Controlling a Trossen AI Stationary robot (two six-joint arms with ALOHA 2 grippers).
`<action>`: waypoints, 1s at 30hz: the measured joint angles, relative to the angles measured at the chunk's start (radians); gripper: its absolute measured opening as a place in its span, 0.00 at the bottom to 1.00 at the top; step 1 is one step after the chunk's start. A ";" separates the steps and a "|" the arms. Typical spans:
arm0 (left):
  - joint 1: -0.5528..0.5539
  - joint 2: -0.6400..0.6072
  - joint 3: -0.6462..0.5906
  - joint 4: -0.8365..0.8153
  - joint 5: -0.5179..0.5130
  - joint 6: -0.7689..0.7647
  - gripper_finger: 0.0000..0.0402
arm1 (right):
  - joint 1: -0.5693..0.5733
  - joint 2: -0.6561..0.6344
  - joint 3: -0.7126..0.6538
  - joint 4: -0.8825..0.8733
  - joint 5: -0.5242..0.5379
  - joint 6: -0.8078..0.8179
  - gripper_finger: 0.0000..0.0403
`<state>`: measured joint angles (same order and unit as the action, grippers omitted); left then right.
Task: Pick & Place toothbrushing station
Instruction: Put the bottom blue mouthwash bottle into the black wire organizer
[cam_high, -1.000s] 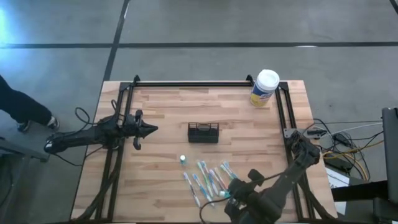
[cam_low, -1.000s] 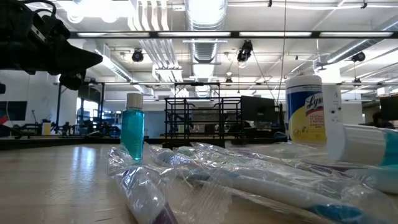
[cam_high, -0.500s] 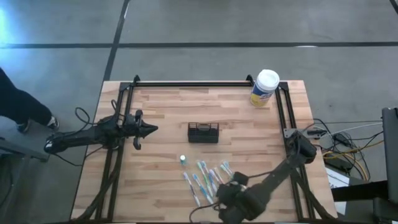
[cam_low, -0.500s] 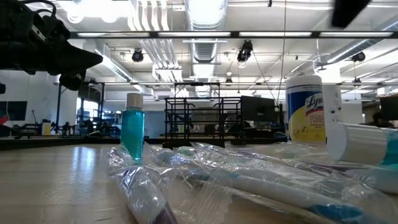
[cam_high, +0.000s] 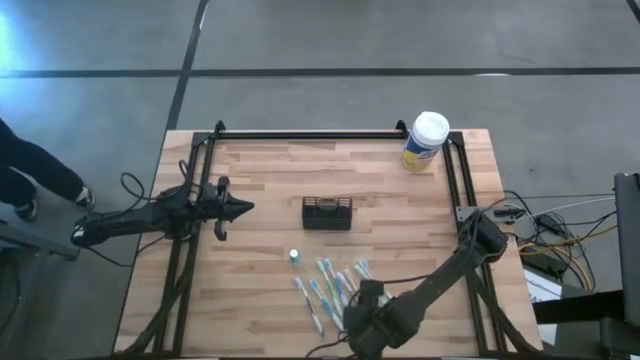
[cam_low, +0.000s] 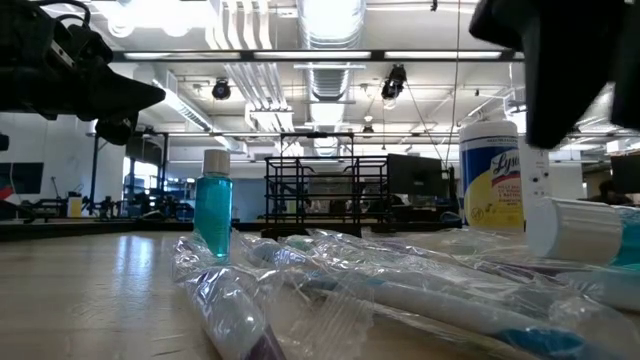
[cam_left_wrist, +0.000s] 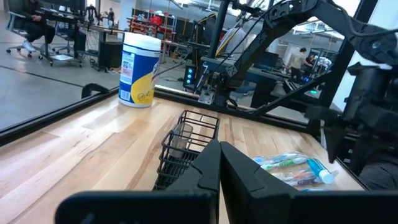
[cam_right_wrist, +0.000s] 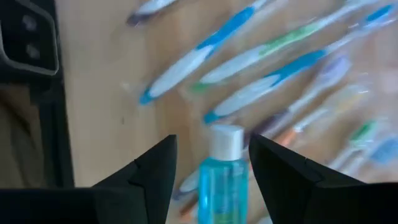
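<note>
Black mesh holder (cam_high: 327, 213) mid-table, open wood around; right pincer (cam_high: 362, 318) near front edge.

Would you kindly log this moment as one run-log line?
left tool: shut, waiting table-left | right tool: open, above toothbrush pile | mesh holder: mid-table, untouched

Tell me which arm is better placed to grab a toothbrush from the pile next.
Right, likely. The right gripper hangs open over the wrapped toothbrushes at the table's near edge, while the left gripper waits shut left of the black mesh holder.
</note>
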<state>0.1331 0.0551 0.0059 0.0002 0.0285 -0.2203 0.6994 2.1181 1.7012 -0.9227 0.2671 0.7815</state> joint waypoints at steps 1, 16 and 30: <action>0.000 0.000 0.000 0.000 0.000 -0.001 0.02 | 0.000 0.000 -0.012 0.009 -0.004 0.001 0.49; 0.000 0.000 0.000 0.000 0.000 -0.012 0.02 | -0.012 0.000 -0.108 0.083 -0.006 0.031 0.47; 0.000 0.037 0.000 0.000 0.000 -0.013 0.02 | -0.018 0.000 -0.119 0.093 0.021 0.000 0.43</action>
<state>0.1333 0.0923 0.0059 0.0002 0.0288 -0.2337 0.6810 2.1185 1.5824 -0.8297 0.2881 0.7815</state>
